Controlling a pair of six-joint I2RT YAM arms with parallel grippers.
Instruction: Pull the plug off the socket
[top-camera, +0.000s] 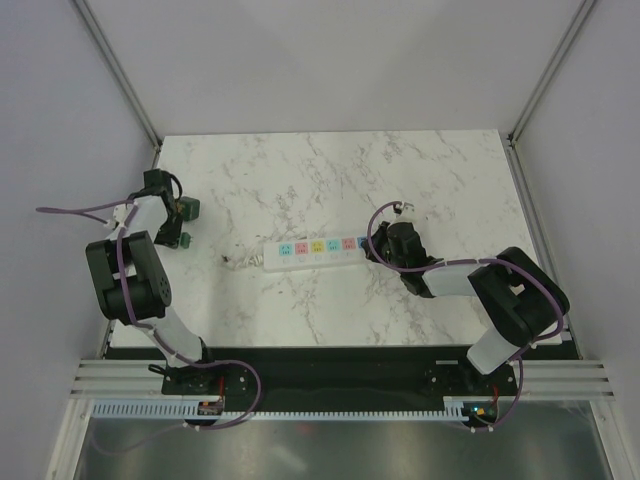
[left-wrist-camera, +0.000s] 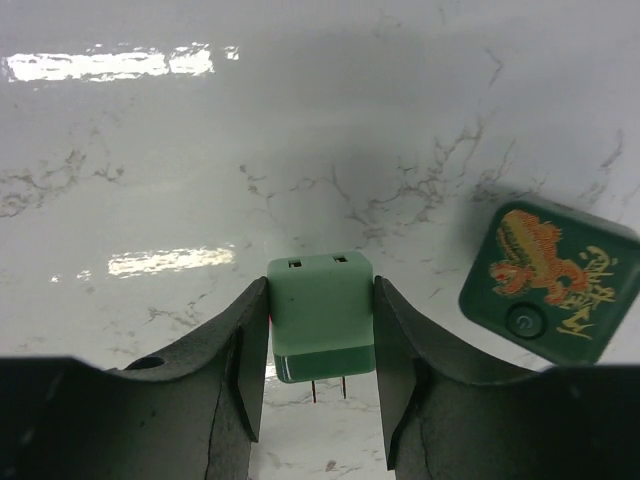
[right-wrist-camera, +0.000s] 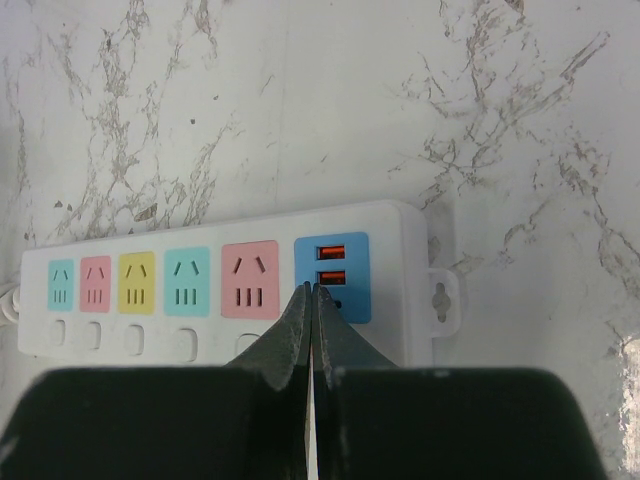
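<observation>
The socket (left-wrist-camera: 548, 280), a dark green cube with an orange figure on its upper face, lies on the marble table (top-camera: 330, 180). It is at the table's left side, well apart from the power strip (top-camera: 315, 250). In the left wrist view it sits tilted, to the right of the left gripper (left-wrist-camera: 320, 297), near it and, as far as that view shows, not in contact with it. In the top view the socket (top-camera: 188, 208) is just beside the end of the left arm.

The left gripper is clamped on a smaller, lighter green block (left-wrist-camera: 320, 315). One finger presses each side of the block. Two metal prongs project from the block's lower face, and two slots show on its top face.

The power strip lies flat near the middle of the table, long axis running left to right. Its outlets form a row of teal, pink and yellow panels. A blue panel with two orange ports sits at the right end.

The right gripper (right-wrist-camera: 312, 300) has its fingers pressed together with nothing between them. The tips are over the blue panel, near its left side. Whether the tips touch the strip cannot be determined.
</observation>
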